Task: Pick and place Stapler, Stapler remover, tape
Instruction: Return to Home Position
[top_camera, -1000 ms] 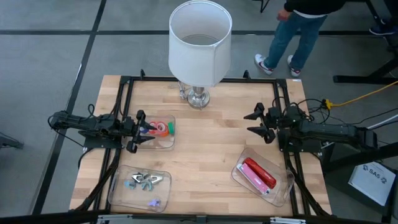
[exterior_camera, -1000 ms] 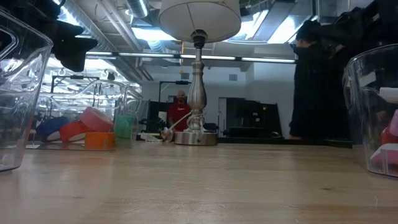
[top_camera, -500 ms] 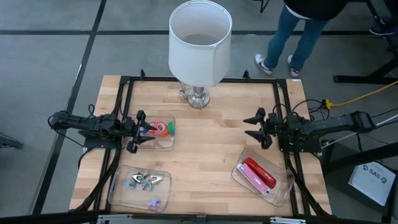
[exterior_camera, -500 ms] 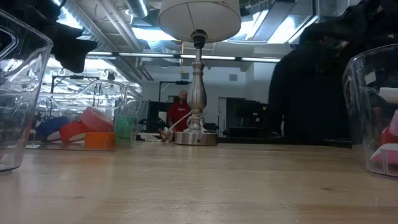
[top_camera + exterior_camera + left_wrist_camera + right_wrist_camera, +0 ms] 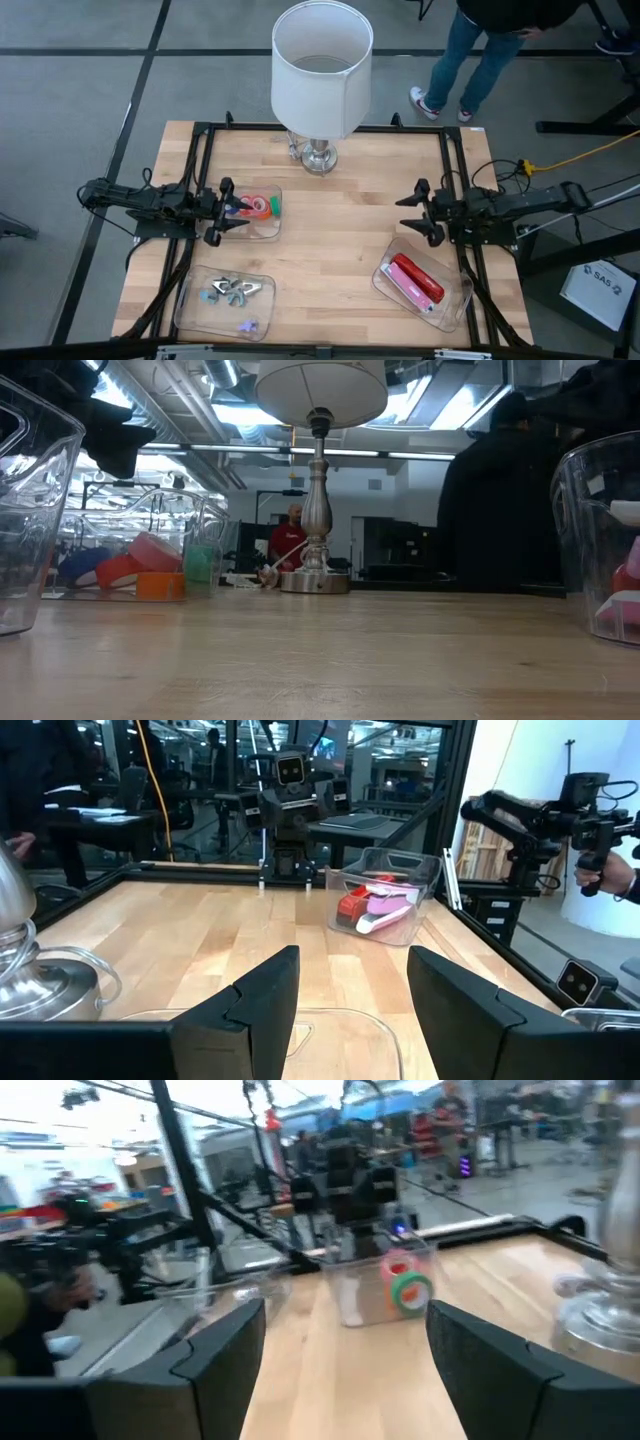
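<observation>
1. The left fingers (image 5: 222,212) are spread wide at the edge of a clear box (image 5: 270,232) holding tape (image 5: 262,206) rolls.
2. The right fingers (image 5: 414,212) are spread wide above the bare worktop (image 5: 340,250).
3. A red stapler (image 5: 418,278) lies in another box (image 5: 455,300) near the right arm.

End effectors (image 5: 226,212) (image 5: 413,212) — both splayed wide

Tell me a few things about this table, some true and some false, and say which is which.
1. A red stapler lies in a clear bin on the right arm's side. True.
2. The tape rolls lie loose on the wood. False: the tape rolls sit in a second clear bin by the left arm's fingers.
3. One arm grips a stapler. False: the right arm's fingers and the left arm's fingers are open and empty.
4. A lamp stands at the table's far edge. True.
</observation>
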Tool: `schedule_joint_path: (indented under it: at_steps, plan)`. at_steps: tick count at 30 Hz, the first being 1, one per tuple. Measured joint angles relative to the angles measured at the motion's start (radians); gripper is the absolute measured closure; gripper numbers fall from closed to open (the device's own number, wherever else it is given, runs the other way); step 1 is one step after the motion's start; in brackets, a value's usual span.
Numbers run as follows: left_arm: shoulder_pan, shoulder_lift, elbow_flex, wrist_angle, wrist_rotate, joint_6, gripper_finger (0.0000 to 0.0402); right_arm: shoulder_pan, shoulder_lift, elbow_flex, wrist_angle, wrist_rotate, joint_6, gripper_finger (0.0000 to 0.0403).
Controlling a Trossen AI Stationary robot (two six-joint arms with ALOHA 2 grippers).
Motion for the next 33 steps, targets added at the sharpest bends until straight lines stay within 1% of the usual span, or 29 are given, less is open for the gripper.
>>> schedule_joint_path:
  at_steps: [2,4,7,10,14,26,33]
  plan:
    - [0.0,0.0,0.0,0.0,-0.001,-0.003,0.0217,0.0,-0.081,0.0,-0.066,-0.02,-0.012,0.0127]
    - [0.0,0.0,0.0,0.001,-0.001,-0.003,0.0217,0.0,-0.162,0.0,-0.15,-0.017,-0.022,0.0127]
    - [0.0,0.0,0.0,0.002,-0.002,-0.003,0.0217,0.0,-0.271,0.0,-0.272,0.032,-0.022,0.0127]
    - [0.0,0.0,0.0,0.003,-0.002,-0.003,0.0217,-0.001,-0.266,0.014,-0.303,0.046,-0.047,0.0127]
    - [0.0,0.0,0.0,0.001,-0.003,0.002,0.0217,-0.001,-0.267,0.023,-0.347,0.073,-0.029,0.0127]
    - [0.0,0.0,0.0,0.001,-0.006,-0.003,0.0217,-0.001,-0.268,0.024,-0.341,0.072,-0.052,0.0127]
    - [0.0,0.0,0.0,0.001,-0.006,-0.003,0.0217,-0.001,-0.268,0.024,-0.34,0.072,-0.158,0.0127]
